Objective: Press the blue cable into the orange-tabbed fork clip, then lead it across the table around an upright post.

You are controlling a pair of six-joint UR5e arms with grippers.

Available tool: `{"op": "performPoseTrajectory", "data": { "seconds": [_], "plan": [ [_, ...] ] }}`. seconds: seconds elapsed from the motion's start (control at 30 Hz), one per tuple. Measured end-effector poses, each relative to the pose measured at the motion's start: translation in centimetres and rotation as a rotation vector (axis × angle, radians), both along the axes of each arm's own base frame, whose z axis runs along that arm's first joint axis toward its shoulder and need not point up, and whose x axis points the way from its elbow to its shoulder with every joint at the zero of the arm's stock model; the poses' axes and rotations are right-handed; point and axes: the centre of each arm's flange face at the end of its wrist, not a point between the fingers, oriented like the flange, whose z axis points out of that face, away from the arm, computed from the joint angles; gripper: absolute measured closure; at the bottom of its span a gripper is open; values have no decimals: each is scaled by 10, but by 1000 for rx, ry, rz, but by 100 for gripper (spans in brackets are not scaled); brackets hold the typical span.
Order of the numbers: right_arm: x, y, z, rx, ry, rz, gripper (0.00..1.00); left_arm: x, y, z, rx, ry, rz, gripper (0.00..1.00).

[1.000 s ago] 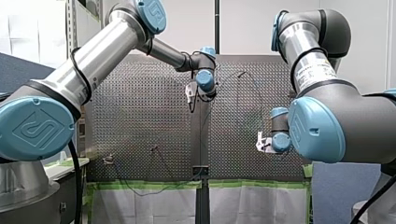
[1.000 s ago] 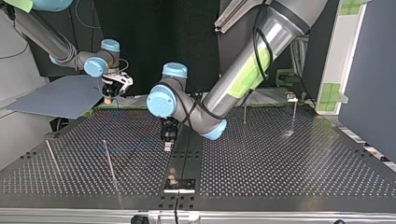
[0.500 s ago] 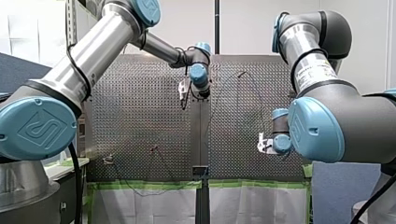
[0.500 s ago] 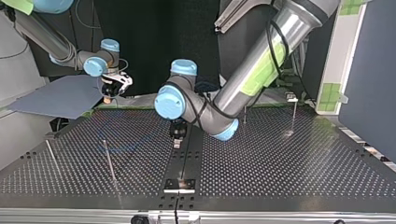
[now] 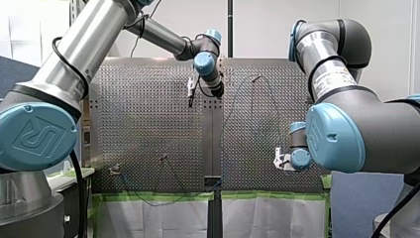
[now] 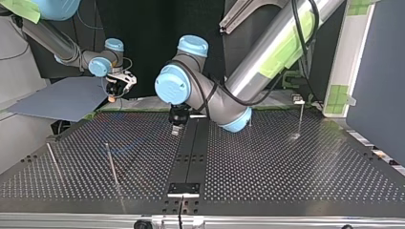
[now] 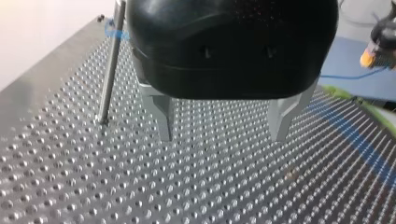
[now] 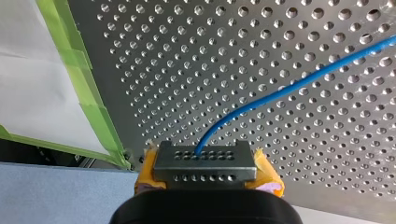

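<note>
My right gripper (image 8: 205, 164), with yellow pads, is shut on the blue cable (image 8: 299, 84), which runs out ahead of it over the perforated table. In the top view that gripper (image 6: 114, 92) hangs above the table's back left edge. My left gripper (image 7: 223, 135) hovers open over bare plate, nothing between its metal fingers (image 7: 161, 112). It sits near the table's middle strip (image 6: 175, 127) and, in the front view, high on the plate (image 5: 190, 92). An upright post (image 7: 111, 60) stands beside it. The cable (image 7: 369, 149) lies on the plate off to its other side. I cannot pick out an orange tab.
Thin upright posts stand on the plate in the top view: two at front left (image 6: 112, 164) (image 6: 52, 161) and two at back right (image 6: 301, 118) (image 6: 250, 117). A small fixture (image 6: 298, 99) sits by the back right edge. Green tape (image 8: 93, 107) lines the table's edge.
My left gripper has risen off the middle strip and moved toward the table's back in the top view, staying open. My right gripper has barely shifted and keeps the cable.
</note>
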Motion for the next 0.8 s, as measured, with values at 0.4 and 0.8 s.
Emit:
{"op": "performPoseTrajectory", "data": {
  "seconds": [0.4,0.8],
  "plan": [
    [0,0,-1,2,1,0,100,-17,-22,5,-135,24,-90,0],
    [0,0,-1,1,0,1,100,-3,-50,-42,-266,47,-88,0]
  ]
}}
